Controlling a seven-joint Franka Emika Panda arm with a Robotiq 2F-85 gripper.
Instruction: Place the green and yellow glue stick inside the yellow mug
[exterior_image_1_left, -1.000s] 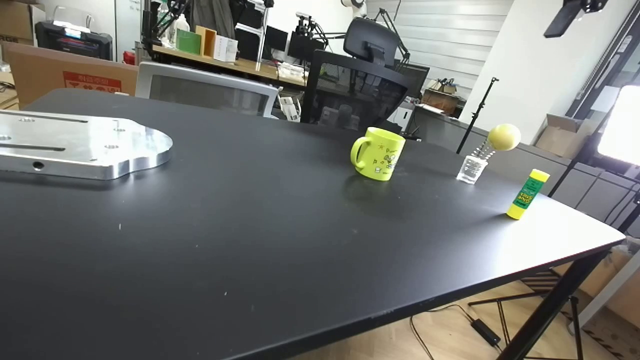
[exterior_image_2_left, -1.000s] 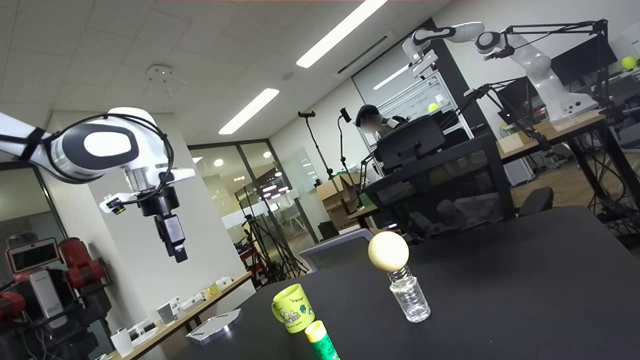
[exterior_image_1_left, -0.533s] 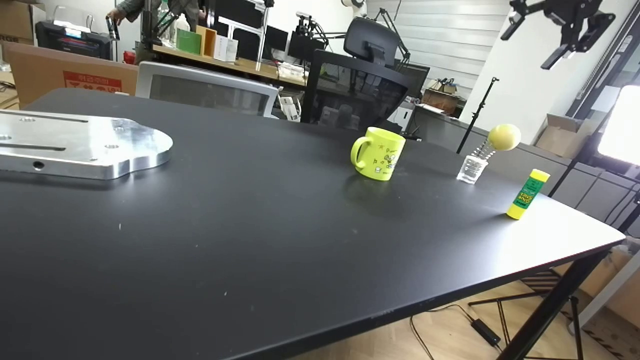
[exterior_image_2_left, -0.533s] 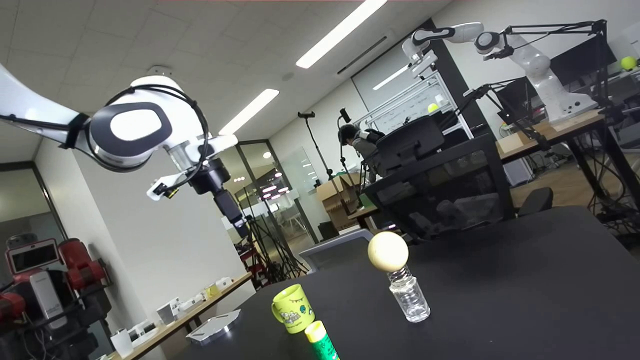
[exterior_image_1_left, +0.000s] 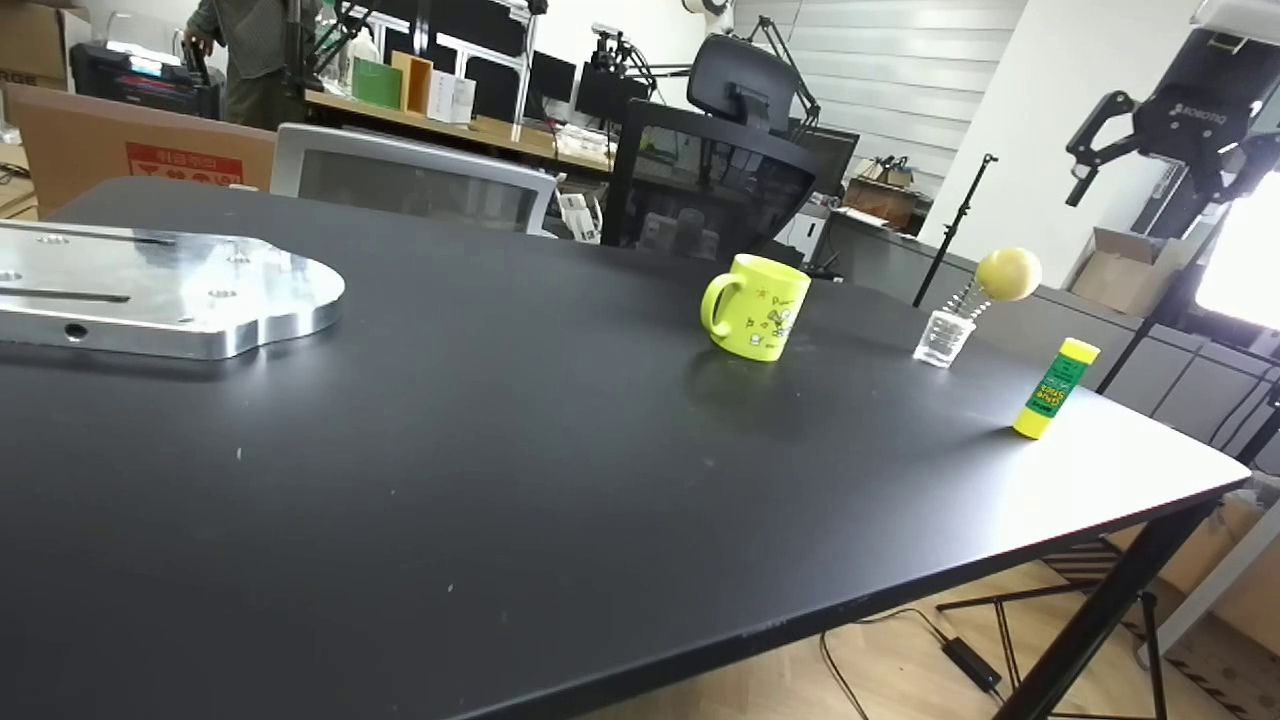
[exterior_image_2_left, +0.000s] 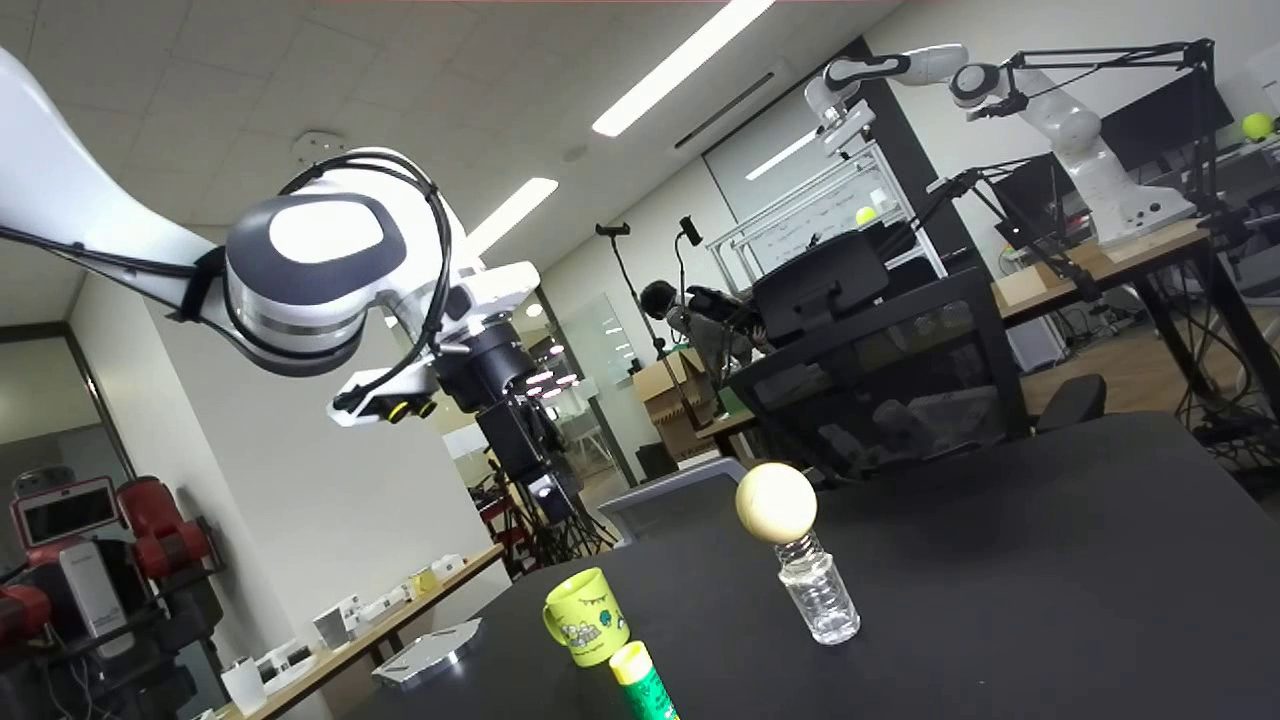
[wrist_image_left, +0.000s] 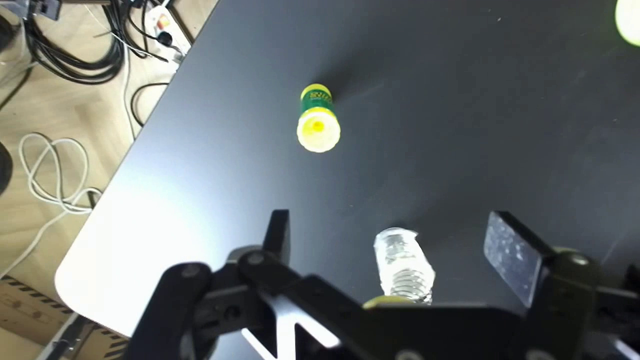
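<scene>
The green and yellow glue stick (exterior_image_1_left: 1055, 388) stands upright on the black table near its edge. In an exterior view its lower part is cut off (exterior_image_2_left: 650, 690). The wrist view shows it from above (wrist_image_left: 317, 112), beyond my fingertips. The yellow mug (exterior_image_1_left: 757, 308) stands upright on the table, also seen in an exterior view (exterior_image_2_left: 587, 617). A bright yellow-green part, likely the mug (wrist_image_left: 630, 21), shows at the wrist view's top right corner. My gripper (wrist_image_left: 387, 215) is open with nothing between its fingers, high above the table (exterior_image_1_left: 1150, 195) (exterior_image_2_left: 562, 505).
A clear glass jar (exterior_image_1_left: 944, 338) with a spring and a pale yellow ball (exterior_image_1_left: 1008, 274) stands near the glue stick. In the wrist view the jar (wrist_image_left: 402, 260) lies below my open fingers, its ball mostly hidden. A metal plate (exterior_image_1_left: 160, 290) lies at the table's far end.
My gripper has come further into view at the upper right of an exterior view and moved right and lower in an exterior view. Mug, glue stick and jar have not moved. A background person moved.
</scene>
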